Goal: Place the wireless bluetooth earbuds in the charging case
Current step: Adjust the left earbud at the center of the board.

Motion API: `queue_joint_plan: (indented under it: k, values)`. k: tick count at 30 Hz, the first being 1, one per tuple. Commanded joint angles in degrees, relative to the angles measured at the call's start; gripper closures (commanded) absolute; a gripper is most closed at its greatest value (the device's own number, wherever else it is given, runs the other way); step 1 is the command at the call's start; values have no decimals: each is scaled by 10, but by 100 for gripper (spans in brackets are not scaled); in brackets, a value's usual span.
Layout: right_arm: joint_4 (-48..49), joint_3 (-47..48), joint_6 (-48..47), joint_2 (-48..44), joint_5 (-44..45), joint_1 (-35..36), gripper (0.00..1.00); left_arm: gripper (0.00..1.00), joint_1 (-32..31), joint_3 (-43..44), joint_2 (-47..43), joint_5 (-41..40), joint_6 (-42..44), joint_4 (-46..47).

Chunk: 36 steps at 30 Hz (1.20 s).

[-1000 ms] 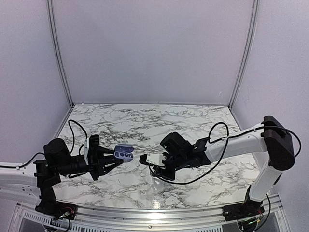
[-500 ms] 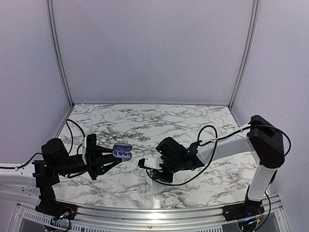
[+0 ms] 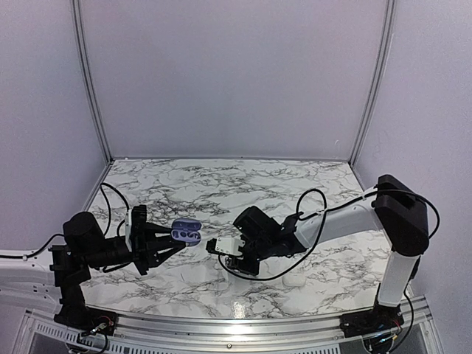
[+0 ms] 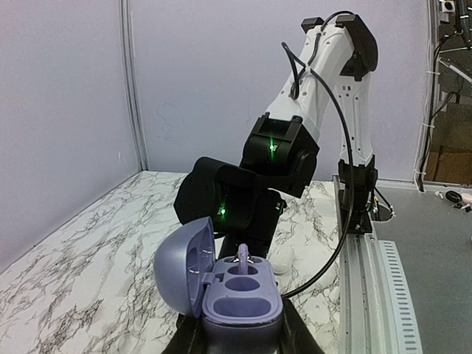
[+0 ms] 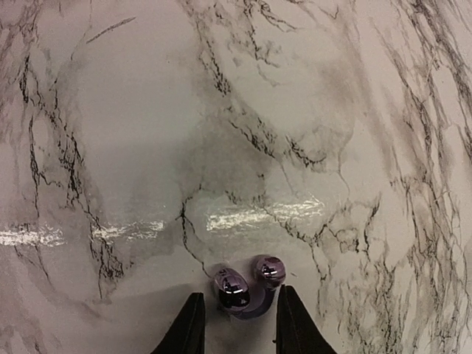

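Earbud [image 5: 243, 291] lies on the marble table [image 5: 221, 110], purple and glossy, two rounded lobes catching the light. Right gripper [image 5: 240, 313] low over it, dark fingers [image 5: 190, 328] set apart at a narrow spread, one on each side of the bud and just short of it; nothing held. From above, the right arm reaches in from the right, wrist bent down toward the table's middle. Left gripper [image 3: 175, 237] is raised off the table and clamped on the case [image 3: 186, 232], which it holds near the right gripper, with a gap between them. Left wrist view: case is lavender, pebble-shaped, lid [image 4: 181, 265] swung open and standing to the left, both pockets facing up. Near pocket empty. Far pocket has a small purple piece standing up in it, probably a seated bud, though the view is too coarse to be sure. Small white rounded object [image 3: 293, 280] sits on the table by the right arm, well apart from the bud. Green lights glow on the right arm's dark wrist housing. Plain pale walls on three sides.
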Motion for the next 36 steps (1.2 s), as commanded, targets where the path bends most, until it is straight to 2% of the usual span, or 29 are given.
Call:
queue_joint_plan:
  k: [1, 7, 17, 24, 31, 36]
  values:
    - [9, 25, -13, 5, 16, 2, 72, 100, 4, -6, -9, -5, -2, 24]
    - [10, 32, 0, 8, 2, 1, 71, 100, 4, -5, -9, -4, -1, 24]
    - [44, -28, 94, -84, -111, -60, 69, 100, 4, -5, -11, -5, -1, 24]
    - [5, -30, 71, -68, -36, -56, 67, 100, 4, -1, -8, -2, 0, 24]
    - [21, -34, 64, -40, -21, -30, 51, 100, 4, -1, -7, 0, -2, 24]
    - [24, -17, 53, -6, -8, -23, 47, 100, 4, -1, -9, -1, -2, 24]
